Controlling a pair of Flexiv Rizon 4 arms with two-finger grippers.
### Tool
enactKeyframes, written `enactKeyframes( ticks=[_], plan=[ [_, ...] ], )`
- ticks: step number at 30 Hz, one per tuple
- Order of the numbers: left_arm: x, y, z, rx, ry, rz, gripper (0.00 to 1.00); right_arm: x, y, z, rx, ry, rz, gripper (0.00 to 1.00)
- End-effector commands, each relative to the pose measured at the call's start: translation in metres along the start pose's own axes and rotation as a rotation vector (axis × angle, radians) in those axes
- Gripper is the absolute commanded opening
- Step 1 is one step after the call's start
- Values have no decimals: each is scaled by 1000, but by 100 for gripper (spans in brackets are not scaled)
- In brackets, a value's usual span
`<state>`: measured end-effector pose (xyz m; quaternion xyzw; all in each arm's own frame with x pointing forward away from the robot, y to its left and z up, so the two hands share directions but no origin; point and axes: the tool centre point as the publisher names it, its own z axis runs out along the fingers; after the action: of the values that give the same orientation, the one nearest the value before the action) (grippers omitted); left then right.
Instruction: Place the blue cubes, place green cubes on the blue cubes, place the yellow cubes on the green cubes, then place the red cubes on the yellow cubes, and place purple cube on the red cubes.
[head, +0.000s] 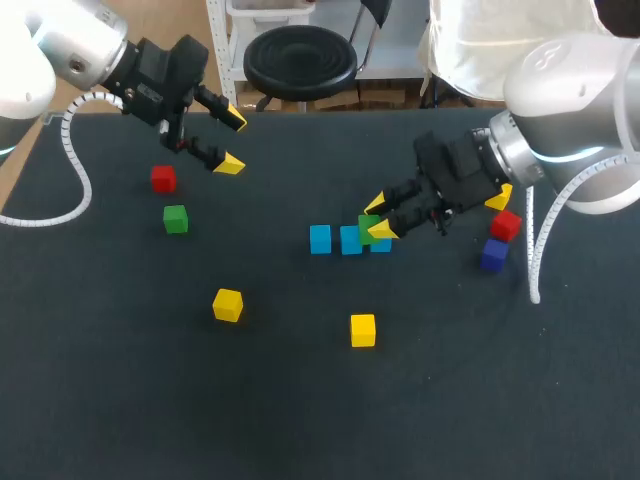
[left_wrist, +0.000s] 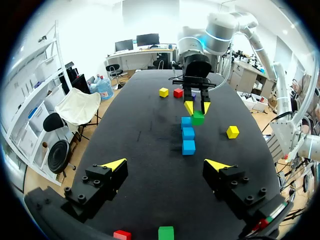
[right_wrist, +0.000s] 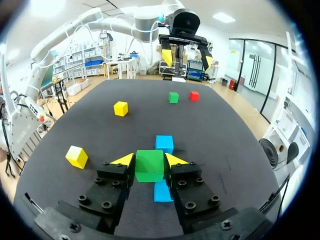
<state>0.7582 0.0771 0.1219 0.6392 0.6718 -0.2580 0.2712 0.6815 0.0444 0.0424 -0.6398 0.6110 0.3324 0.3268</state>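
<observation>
Pinching the green cube (right_wrist: 149, 165) between its jaws from two sides, the right gripper (right_wrist: 150, 160) holds it over the row of three blue cubes (head: 350, 241) near the middle of the table (head: 300, 420). In the right wrist view one blue cube shows just ahead of the held cube and another under it. In the head view the green cube covers part of the row's right end. Whether it rests on a blue cube or hangs just above one cannot be told. The blue cubes lie side by side, close together, in a line running left to right across the table.

Beside the right arm, toward the table's right edge, sit a red cube (head: 506, 225) and a purple cube (head: 494, 254), touching or nearly so. A far yellow cube (head: 498, 198) lies just beyond them, partly hidden behind the arm. Nearer the robot than the row lie a front yellow cube (head: 363, 329) and, well apart from it to the left, a left yellow cube (head: 228, 304).

Farther left, a second green cube (head: 175, 219) lies near a second red cube (head: 163, 178). The left gripper (head: 233, 142) hangs above that side of the table, well apart from the row, its jaws spread wide.
</observation>
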Motion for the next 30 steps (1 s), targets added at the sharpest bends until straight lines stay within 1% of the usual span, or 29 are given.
enactKeyframes(
  ticks=[1,12,19,30],
  plan=[
    [0,0,0,0,1,1,100,4,-6,1,-5,-4,-3,0],
    [0,0,0,0,1,1,100,3,-13,2,-22,3,-23,0],
    [0,0,0,0,1,1,100,3,-13,2,-36,22,-23,0],
    [0,0,0,0,1,1,100,5,-12,5,-34,22,-16,0]
  ],
)
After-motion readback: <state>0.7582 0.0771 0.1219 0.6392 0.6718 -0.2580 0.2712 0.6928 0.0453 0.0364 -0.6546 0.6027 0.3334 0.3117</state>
